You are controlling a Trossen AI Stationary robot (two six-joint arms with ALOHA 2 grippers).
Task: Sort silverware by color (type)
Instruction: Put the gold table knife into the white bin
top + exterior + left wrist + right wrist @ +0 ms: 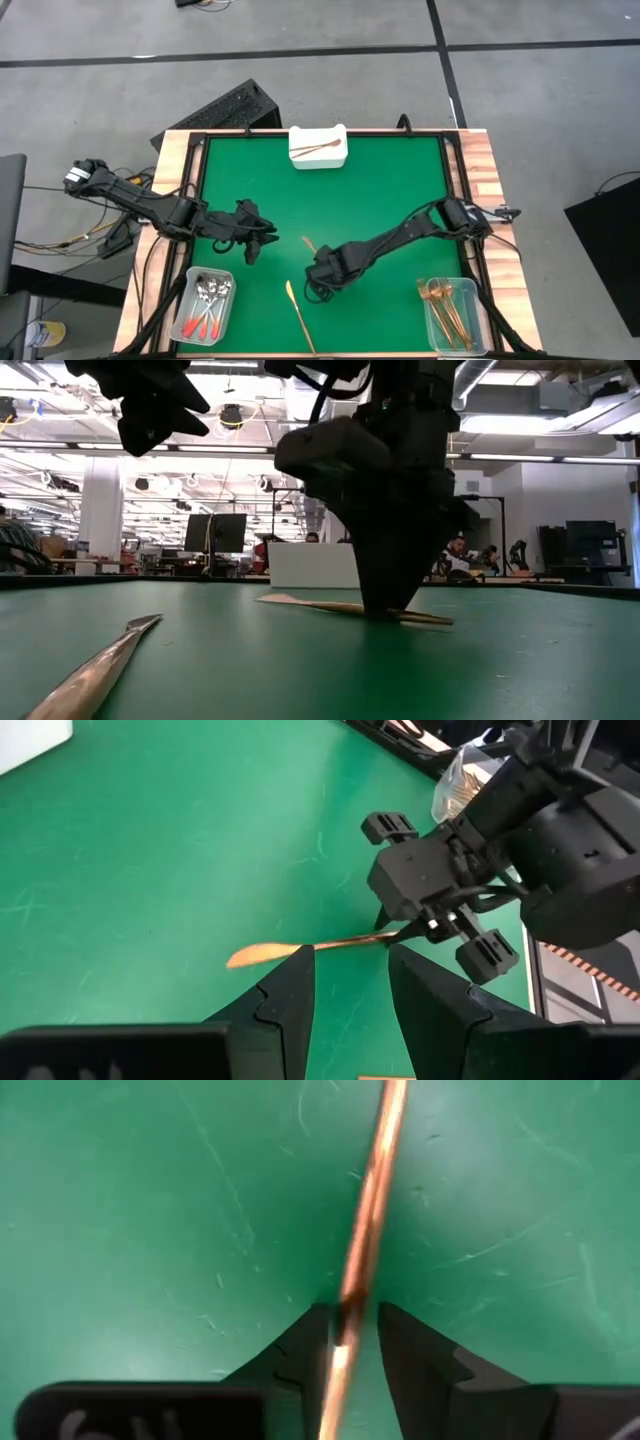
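A copper utensil (pixel 308 243) lies flat on the green mat near the table's middle. My right gripper (pixel 318 275) stands over it, closing on its slim shaft (pixel 375 1170). My left gripper (pixel 258 245) hovers open just to the left, above the mat, touching nothing; its own view shows the utensil (pixel 300 948) and the right gripper (pixel 410 932) beyond its fingers. A gold knife (pixel 298 315) lies on the mat toward the near edge. Red-handled spoons (pixel 205 300) fill the near-left bin, copper pieces (pixel 448 305) the near-right bin. My right gripper has the copper utensil's slim shaft (pixel 352 1295), not yet gripped, between its two fingers, toward the end away from the broad tip (pixel 250 955). The fingers (pixel 385 595) come from above, pointing down, and lie across the shaft. The utensil rests flat on the mat.
A white tray (pixel 318 155) with two utensils sits at the far edge's middle. Clear bins stand at the near-left (pixel 190 325) and near-right (pixel 480 335) corners. A raised black frame (pixel 196 190) borders the mat. The gold knife (pixel 100 665) lies close in front of the low camera.
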